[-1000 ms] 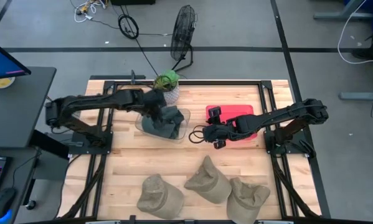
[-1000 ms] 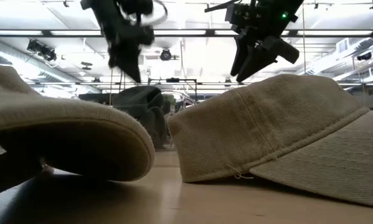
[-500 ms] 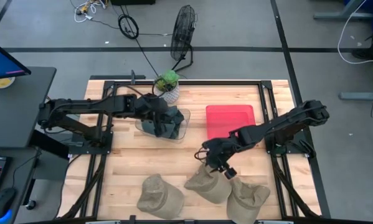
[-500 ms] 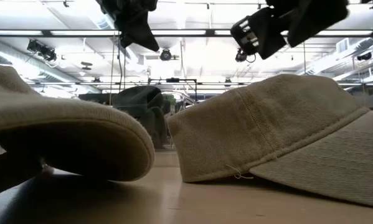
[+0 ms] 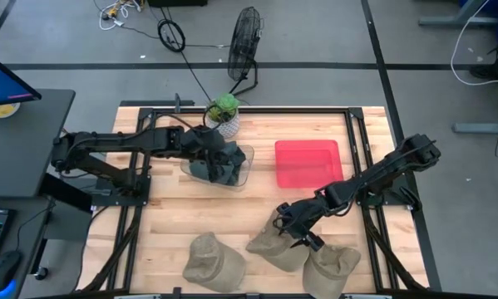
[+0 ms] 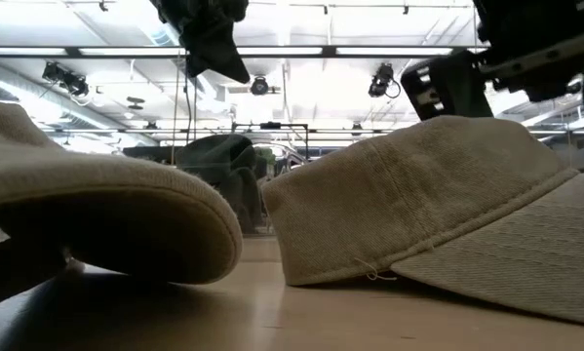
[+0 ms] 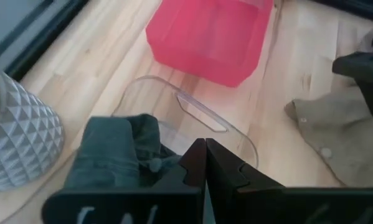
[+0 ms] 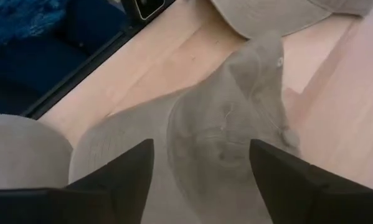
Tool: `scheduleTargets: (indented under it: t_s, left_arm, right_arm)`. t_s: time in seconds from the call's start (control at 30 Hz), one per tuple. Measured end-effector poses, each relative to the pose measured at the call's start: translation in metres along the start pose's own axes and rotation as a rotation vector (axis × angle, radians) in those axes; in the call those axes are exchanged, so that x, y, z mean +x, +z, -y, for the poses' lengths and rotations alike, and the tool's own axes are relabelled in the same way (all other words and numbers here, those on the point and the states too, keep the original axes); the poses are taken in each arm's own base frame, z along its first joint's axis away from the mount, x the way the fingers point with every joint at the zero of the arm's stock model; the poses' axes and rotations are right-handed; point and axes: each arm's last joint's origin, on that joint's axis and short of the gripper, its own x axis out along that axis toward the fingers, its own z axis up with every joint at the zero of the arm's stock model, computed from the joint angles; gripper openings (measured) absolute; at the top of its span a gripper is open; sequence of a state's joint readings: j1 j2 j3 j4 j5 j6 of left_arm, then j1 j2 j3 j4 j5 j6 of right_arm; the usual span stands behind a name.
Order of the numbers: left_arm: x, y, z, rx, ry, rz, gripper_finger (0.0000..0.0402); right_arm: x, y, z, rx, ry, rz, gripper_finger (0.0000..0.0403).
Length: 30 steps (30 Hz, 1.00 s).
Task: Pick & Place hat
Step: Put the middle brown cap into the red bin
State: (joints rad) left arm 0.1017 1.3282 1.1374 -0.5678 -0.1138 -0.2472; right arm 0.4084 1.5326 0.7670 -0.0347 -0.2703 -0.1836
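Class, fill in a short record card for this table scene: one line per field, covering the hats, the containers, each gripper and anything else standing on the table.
Tan hats: three along the table's near edge; middle tan hat lies under the right gripper
Dark hat: in the clear bin
Red tray: nothing in it
Right gripper: open, fingers spread over the middle tan hat
Left gripper: shut, above the clear bin
Potted plant: at the table's far edge, behind the clear bin

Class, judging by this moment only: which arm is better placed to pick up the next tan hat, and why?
The right. Its end effector hangs open directly over the middle tan hat, while the left end effector, shut, sits over the clear bin holding a dark hat.
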Motion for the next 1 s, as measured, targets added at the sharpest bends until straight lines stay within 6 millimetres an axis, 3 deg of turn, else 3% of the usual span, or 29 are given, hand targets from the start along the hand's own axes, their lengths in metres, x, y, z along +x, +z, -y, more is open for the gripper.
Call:
scheduleTargets:
  t_s: [0.27,0.5,0.63,0.87,1.0]
  left_arm:
    - [0.023,-0.004,0.005,0.065,-0.033,-0.06,0.0022]
    - [0.031,0.0,0.006,0.138,-0.042,-0.018,0.0085]
    - [0.029,0.002,0.007,0.132,-0.045,-0.005,0.0121]
    - [0.029,0.001,0.006,0.132,-0.043,-0.01,0.0146]
    - [0.029,0.001,0.006,0.132,-0.043,-0.012,0.0147]
  right_arm:
    - [0.015,-0.013,0.003,-0.041,-0.021,0.02,0.0261]
    - [0.031,-0.024,0.009,-0.049,-0.008,-0.028,0.0224]
    - [0.027,-0.02,0.013,-0.043,-0.018,-0.034,0.0173]
    - [0.019,-0.002,0.021,-0.007,0.007,-0.153,0.0023]
    - [0.006,0.011,0.021,0.035,0.028,-0.29,0.0018]
